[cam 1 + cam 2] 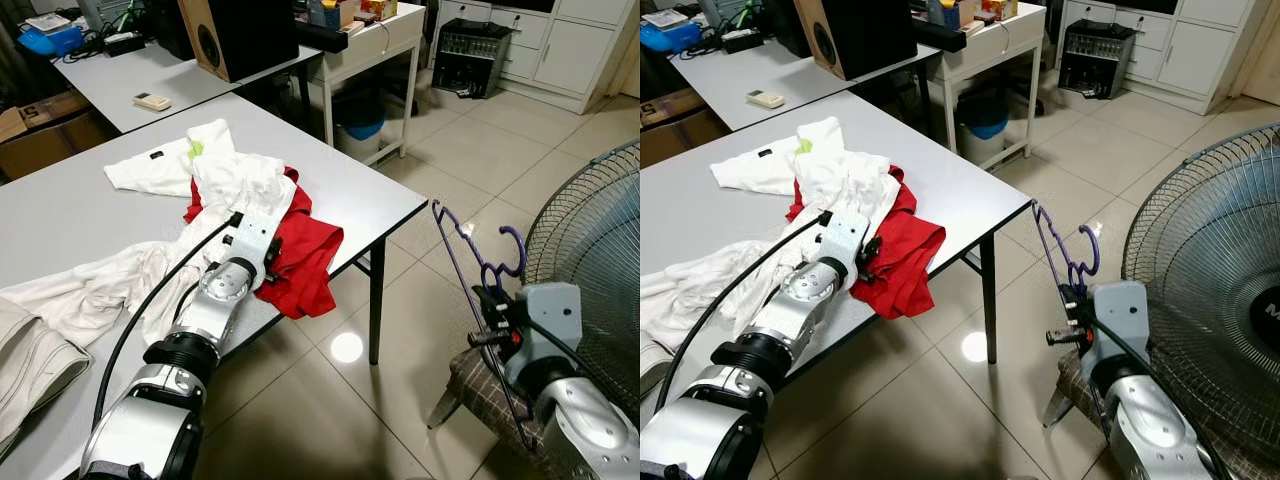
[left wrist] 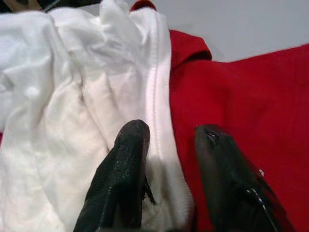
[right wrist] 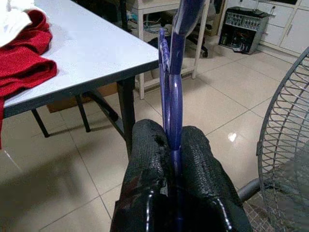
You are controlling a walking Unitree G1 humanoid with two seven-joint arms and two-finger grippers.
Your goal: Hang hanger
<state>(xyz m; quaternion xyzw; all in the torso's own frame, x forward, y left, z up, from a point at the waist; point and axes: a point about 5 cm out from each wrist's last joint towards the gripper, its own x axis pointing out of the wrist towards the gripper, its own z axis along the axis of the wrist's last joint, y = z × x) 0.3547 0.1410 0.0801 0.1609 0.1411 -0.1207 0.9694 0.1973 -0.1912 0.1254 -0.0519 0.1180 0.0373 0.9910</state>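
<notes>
Two black fingers of the right gripper (image 3: 171,145) pinched a thin purple plastic hanger (image 1: 470,255), held upright above the tiled floor beside the grey table (image 1: 330,160). The left gripper (image 2: 169,140), fingers parted narrowly, rested on white clothing (image 2: 72,106) over a red garment (image 2: 241,96).

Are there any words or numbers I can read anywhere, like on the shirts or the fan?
None can be read.
The white shirt has a small dark tag, too small to read.
The fan shows a bit of white lettering, cut off at the picture's edge.
</notes>
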